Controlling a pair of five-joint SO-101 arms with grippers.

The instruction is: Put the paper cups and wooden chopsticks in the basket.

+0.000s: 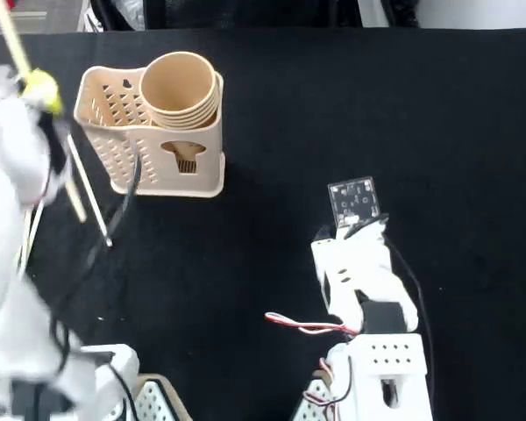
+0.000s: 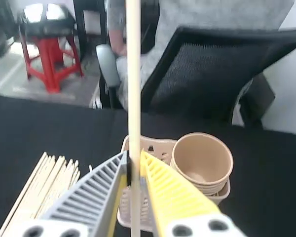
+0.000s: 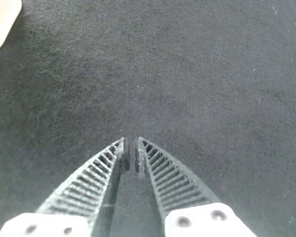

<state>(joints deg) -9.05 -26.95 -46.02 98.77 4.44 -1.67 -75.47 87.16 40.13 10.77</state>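
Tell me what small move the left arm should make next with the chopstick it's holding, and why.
Probably shift the left gripper sideways until the chopstick hangs over the basket's free compartment. The gripper is shut on the chopstick, but in the high view it sits beside the basket, not above it. The paper cups fill the other compartment.
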